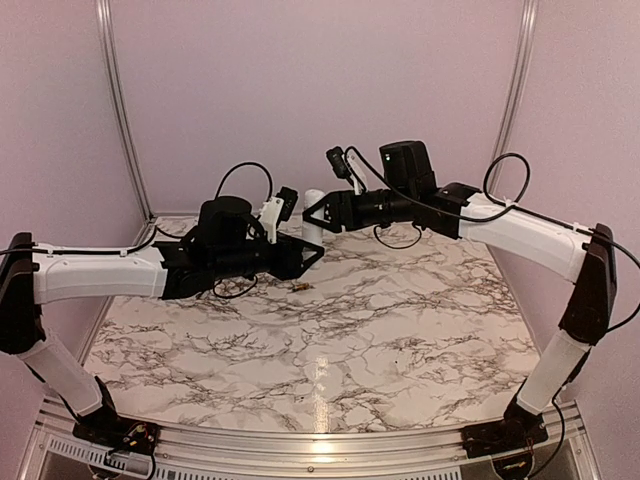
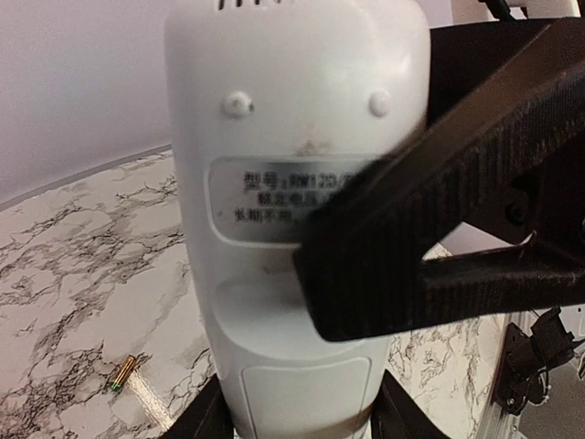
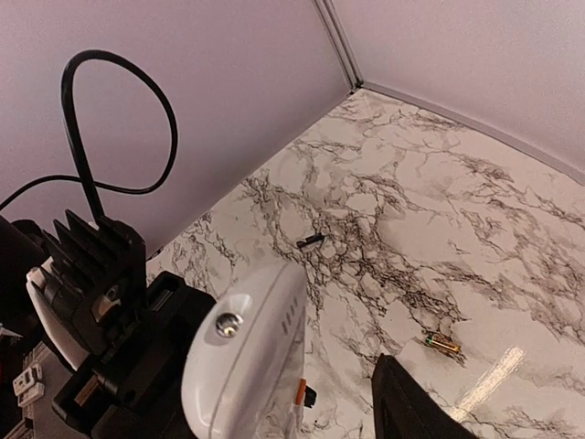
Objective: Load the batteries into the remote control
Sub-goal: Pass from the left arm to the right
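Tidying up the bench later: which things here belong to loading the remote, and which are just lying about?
Job: remote control in the left pincer; battery on the table.
Lying about: small dark piece, what it is I cannot tell.

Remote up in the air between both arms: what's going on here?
The left tool holds the remote upright above the table by its lower end. A finger of the right tool lies across the remote's back, over the label; whether that tool grips it is unclear. One battery lies on the table, not loaded.
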### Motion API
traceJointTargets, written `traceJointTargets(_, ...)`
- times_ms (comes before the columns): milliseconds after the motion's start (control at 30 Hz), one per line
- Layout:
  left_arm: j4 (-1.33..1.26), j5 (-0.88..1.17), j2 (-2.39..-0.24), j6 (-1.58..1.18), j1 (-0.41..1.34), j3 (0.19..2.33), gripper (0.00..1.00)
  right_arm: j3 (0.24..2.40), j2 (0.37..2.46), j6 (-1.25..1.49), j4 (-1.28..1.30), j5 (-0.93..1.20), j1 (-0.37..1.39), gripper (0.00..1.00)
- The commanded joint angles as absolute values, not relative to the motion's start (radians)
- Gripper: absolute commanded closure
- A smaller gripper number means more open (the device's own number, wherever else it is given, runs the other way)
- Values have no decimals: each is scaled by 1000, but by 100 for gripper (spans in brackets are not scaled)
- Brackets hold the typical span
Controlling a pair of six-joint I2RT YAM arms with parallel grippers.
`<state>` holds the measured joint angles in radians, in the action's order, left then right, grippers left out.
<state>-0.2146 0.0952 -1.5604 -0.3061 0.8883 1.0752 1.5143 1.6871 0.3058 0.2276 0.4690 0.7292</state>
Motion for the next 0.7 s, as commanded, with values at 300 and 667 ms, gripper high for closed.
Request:
traceJointTargets(300, -124, -26, -1611, -271, 923, 1160, 76, 1533, 1709, 328, 220, 435, 734, 60)
traceJointTargets(667, -120, -35, -1628, -277, 923, 1175, 76, 1523, 1723, 319, 217, 411, 734, 76)
